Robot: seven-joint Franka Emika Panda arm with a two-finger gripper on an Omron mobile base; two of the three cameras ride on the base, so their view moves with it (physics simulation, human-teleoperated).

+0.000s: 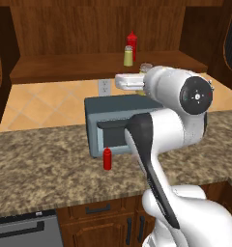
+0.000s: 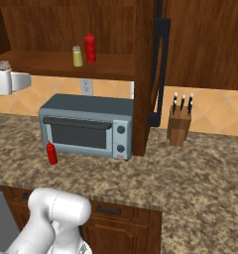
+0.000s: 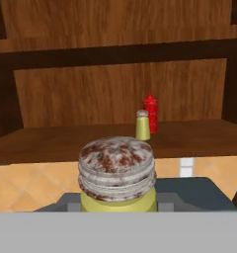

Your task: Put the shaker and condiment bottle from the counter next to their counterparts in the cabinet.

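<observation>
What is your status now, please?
Gripper shut on shaker, raised near cabinet shelf. Bottle on counter before toaster oven. Nothing in way.

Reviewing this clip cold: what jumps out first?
The shaker looms close in the hand view, carried above the toaster oven toward the cabinet. On its shelf stand a matching shaker and red bottle; another red bottle stands on the counter before the oven.

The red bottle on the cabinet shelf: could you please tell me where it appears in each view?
Left base view: the red bottle is top centre, behind the shelf shaker.
Right base view: upper left, right of that shaker.
Hand view: centre right, behind the shaker.
Shared landmark: the shelf shaker beside it.
</observation>
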